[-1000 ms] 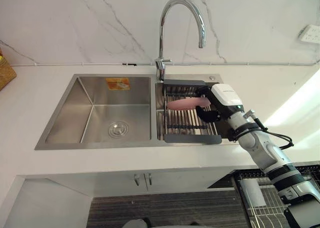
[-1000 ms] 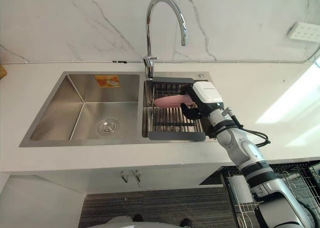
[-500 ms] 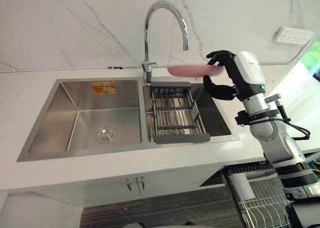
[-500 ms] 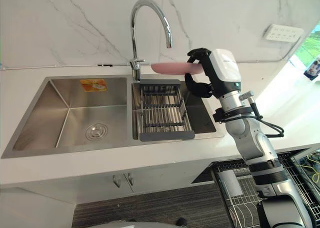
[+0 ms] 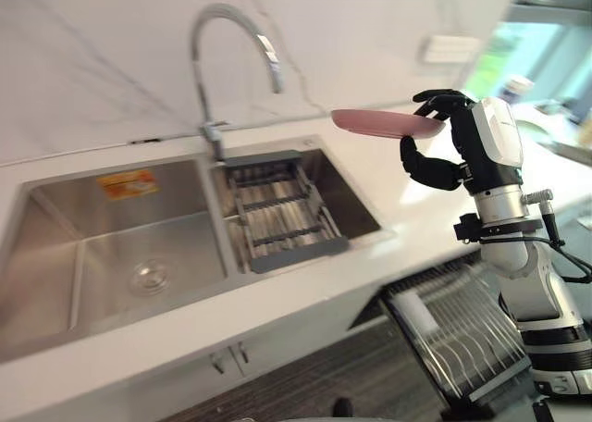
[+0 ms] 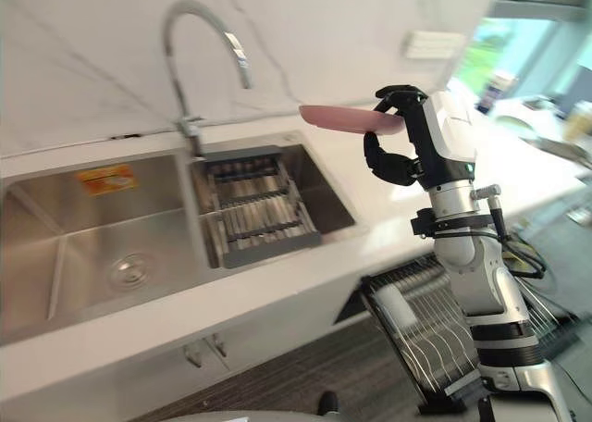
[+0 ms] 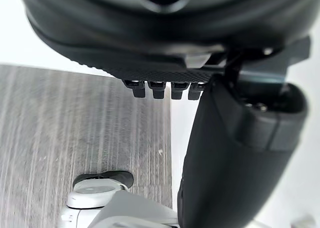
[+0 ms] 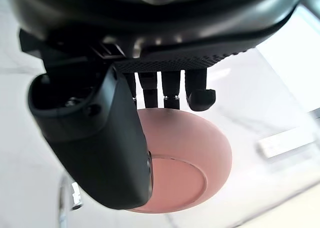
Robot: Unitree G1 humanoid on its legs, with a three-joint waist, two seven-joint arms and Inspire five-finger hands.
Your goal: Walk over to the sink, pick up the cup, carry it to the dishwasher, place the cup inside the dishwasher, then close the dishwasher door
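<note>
A shallow pink dish (image 5: 370, 121) is held level in the air, above the white counter to the right of the sink (image 5: 55, 255). My right hand (image 5: 460, 144) is shut on its rim, fingers over the top edge and thumb underneath. In the right wrist view the dish's round pink underside (image 8: 192, 160) shows past the thumb (image 8: 95, 133) and the curled fingers. My left hand (image 7: 235, 153) hangs open over the grey wood-look floor, holding nothing.
A dark drain rack (image 5: 277, 214) spans the sink's right basin, and a chrome faucet (image 5: 217, 61) arches behind it. A pulled-out wire dishwasher rack (image 5: 462, 325) sits low beneath the counter edge, under my right arm. White cabinet doors (image 5: 231, 357) run below the sink.
My right hand lifted the pink dish off the drain rack and carried it up and rightwards past the sink. The camera has swung right, so the sink now sits further left.
</note>
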